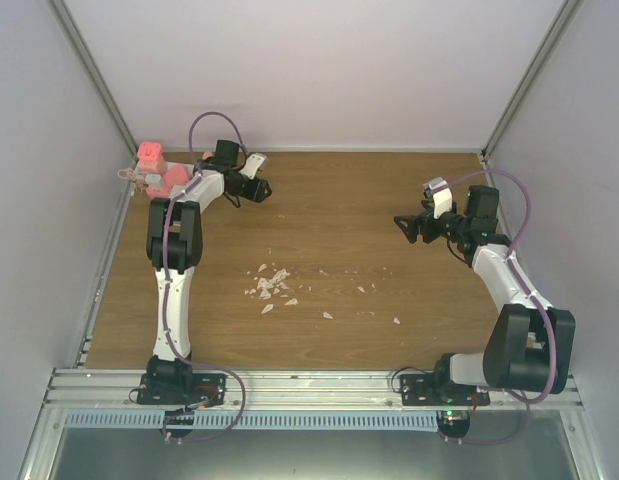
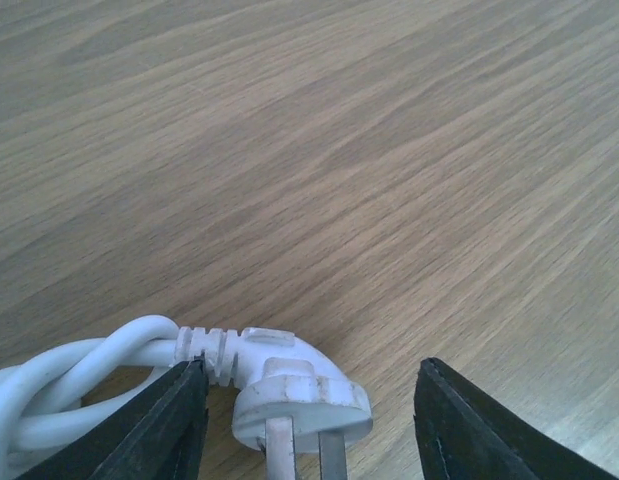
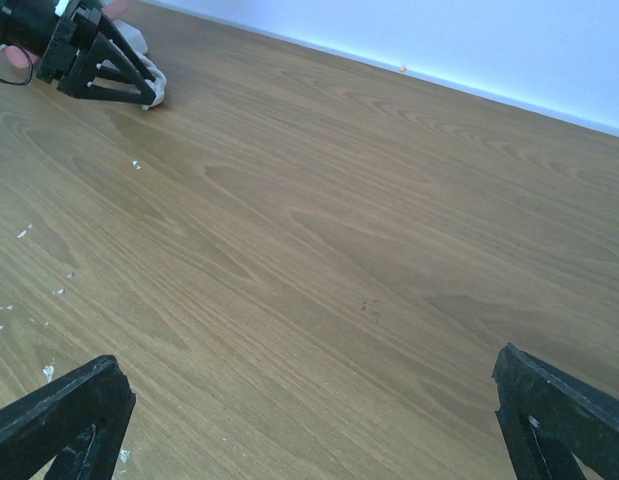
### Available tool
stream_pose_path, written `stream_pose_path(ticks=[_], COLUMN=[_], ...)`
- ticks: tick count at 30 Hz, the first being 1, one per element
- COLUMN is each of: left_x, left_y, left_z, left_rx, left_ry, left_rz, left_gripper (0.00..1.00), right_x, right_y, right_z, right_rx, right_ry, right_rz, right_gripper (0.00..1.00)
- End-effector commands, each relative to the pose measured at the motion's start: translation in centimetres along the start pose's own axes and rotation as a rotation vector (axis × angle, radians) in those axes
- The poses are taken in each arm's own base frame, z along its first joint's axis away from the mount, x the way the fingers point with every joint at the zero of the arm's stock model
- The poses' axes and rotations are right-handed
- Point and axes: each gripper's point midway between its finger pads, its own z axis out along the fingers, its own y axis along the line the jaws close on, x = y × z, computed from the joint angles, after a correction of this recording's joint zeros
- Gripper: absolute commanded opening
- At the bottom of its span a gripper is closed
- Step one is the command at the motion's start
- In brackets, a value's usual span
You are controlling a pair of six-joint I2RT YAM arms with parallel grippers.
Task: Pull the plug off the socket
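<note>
A white plug point(image 2: 299, 395) lies on the wooden table with its two bare metal prongs pointing toward the left wrist camera. It sits in no socket. Its white cord point(image 2: 79, 370) loops away to the left. My left gripper point(image 2: 311, 370) straddles the plug with its jaws apart; the left finger point(image 2: 169, 420) touches the ribbed cord collar, and a gap stays at the right finger point(image 2: 469, 430). The socket point(image 1: 151, 156) shows as a pink and white shape in the far left corner, partly behind the left arm. My right gripper point(image 1: 409, 228) hovers wide open at the right, holding nothing.
White crumbs point(image 1: 271, 285) are scattered over the middle of the table. Pale walls close in the left, back and right sides. In the right wrist view the left gripper point(image 3: 99, 60) shows far off at the upper left.
</note>
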Motion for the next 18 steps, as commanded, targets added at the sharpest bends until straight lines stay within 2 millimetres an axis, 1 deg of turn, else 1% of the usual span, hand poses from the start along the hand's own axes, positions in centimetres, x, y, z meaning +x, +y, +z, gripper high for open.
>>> stream_pose_path(ticks=[1,3,5,8,12,18], left_x=[1.5,2.0,2.4,2.9,4.1,6.7], left_y=[-3.1,-3.5,-3.9,-5.2,-8.1,-13.0], left_z=[1.0,1.1,1.0,0.6,-0.2,-1.3], left_rx=[0.019,0.009,0.006,0.012,0.038,0.11], left_ry=[0.045,0.057,0.068,0.075,0.084,0.11], left_rz=[0.115,0.138,0.154,0.19,0.251,0.295], left_gripper=[0.56,0.52,0.51,0.47,0.43,0.43], right_x=[0.1,0.0,-0.1,-0.2,-0.2,-0.4], right_y=[0.3,0.3,0.3,0.4,0.4,0.7], right_z=[0.0,-0.1,-0.1,-0.2,-0.3,-0.4], right_rx=[-0.005,-0.004,-0.003,-0.004,-0.004,-0.019], right_ry=[0.004,0.001,-0.001,-0.004,-0.007,-0.016], right_rz=[0.005,0.003,0.001,-0.001,-0.001,-0.004], right_gripper=[1.0,1.0,1.0,1.0,1.0,1.0])
